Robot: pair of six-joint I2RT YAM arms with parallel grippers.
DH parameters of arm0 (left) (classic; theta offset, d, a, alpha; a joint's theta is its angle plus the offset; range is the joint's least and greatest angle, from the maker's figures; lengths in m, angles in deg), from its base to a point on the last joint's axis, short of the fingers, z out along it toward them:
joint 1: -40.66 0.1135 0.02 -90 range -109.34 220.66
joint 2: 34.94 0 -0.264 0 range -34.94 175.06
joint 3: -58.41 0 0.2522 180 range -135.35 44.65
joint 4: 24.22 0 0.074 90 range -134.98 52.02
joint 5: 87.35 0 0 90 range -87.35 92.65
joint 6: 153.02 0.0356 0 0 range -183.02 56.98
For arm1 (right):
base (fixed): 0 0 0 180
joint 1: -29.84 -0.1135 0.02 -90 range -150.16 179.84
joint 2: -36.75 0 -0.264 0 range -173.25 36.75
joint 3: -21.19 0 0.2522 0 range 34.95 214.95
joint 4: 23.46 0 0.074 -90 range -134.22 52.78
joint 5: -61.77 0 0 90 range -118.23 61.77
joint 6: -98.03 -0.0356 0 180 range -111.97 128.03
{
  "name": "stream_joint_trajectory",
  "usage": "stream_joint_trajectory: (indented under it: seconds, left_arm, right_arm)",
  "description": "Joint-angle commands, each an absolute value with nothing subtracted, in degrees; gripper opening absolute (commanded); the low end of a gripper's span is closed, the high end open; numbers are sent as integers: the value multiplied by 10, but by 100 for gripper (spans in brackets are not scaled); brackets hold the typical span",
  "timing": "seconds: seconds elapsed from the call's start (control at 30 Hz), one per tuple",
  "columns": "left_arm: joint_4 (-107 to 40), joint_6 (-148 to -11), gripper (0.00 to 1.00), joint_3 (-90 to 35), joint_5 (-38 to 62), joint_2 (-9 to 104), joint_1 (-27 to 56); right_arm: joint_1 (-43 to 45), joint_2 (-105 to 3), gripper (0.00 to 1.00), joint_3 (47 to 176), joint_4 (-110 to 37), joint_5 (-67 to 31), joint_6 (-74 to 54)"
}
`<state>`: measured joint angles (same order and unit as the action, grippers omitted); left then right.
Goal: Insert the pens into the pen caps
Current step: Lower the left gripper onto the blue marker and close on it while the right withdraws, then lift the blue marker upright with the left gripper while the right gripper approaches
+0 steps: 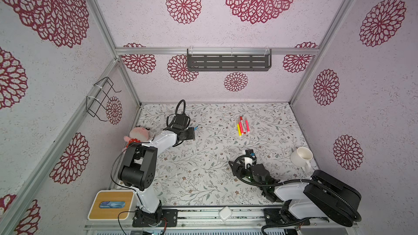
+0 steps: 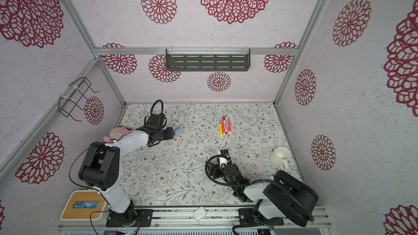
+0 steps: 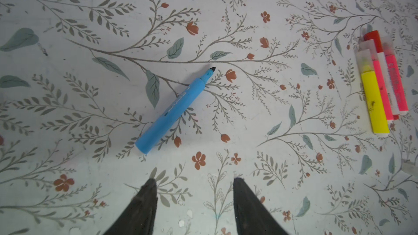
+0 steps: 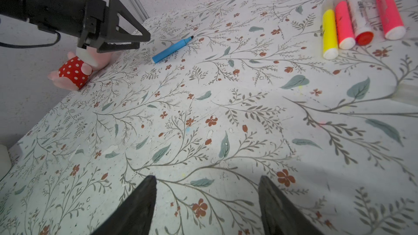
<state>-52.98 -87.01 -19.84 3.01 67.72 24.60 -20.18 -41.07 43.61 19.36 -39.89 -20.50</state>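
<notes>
Seeing the blue pen (image 3: 174, 109) uncapped, lying flat on the table (image 3: 67, 132) just ahead of the left fingers (image 3: 144, 204). I read those as moderately apart, nothing between them. Right fingers (image 4: 140, 204) are spread wider, also empty, over bare table. The four other pens (image 4: 343, 21) lie capped, side by side, well apart from the blue one.
</notes>
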Motion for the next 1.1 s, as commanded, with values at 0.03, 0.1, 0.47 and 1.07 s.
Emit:
stream_joint_trajectory:
  seconds: [0.03, 0.1, 0.47, 1.07]
  left_arm:
    - [-540, -850, 55, -221, 24, 706, 267]
    - [-541, -847, 55, -233, 23, 721, 271]
    - [-600, -821, 49, -342, 12, 823, 275]
    - [-658, -812, 22, -349, -26, 871, 236]
  right_arm:
    - [-213, -413, 73, 451, 212, -433, -202]
    - [-215, -414, 73, 454, 207, -436, -203]
    - [-216, -439, 71, 487, 176, -427, -200]
    - [-215, -436, 71, 486, 168, -441, -207]
